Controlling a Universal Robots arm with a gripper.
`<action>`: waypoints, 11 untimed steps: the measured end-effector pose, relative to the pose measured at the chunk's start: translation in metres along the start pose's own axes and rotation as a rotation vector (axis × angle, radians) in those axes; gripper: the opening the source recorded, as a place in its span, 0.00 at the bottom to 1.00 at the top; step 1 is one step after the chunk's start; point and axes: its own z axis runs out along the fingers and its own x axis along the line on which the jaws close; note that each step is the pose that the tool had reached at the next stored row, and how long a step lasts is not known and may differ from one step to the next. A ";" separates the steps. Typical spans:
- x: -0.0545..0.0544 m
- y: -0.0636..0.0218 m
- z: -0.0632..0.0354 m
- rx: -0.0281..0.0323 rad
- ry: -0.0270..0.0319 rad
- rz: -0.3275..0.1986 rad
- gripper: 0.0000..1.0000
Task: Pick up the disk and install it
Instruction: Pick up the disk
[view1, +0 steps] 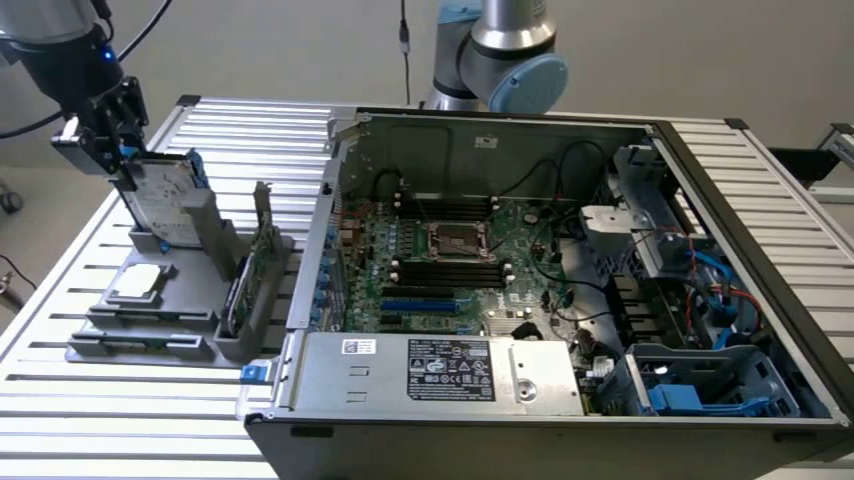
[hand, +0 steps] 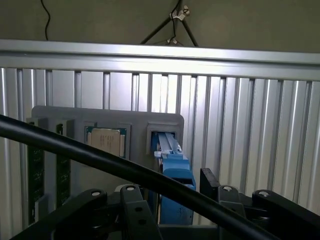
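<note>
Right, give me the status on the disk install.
Done: the gripper is lined up at the top of the disk, with its jaws open either side of the blue carrier. In hand: nothing is gripped; the disk stands upright in the grey holder. Left: the disk is not yet grasped, lifted or fitted into the open computer case.

I couldn't read a thing: the black sticker (view1: 451, 368) on the silver box (view1: 534, 385) showed tiny print and marks, none legible to me, same with the label on the disk (view1: 158, 195)
</note>
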 end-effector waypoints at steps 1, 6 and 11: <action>0.000 0.0001 0.0001 0.0006 0.0001 0.000 0.54; -0.001 0.0007 0.0004 0.0018 0.0000 0.000 0.54; -0.002 0.0007 0.0005 0.0018 0.0000 0.003 0.54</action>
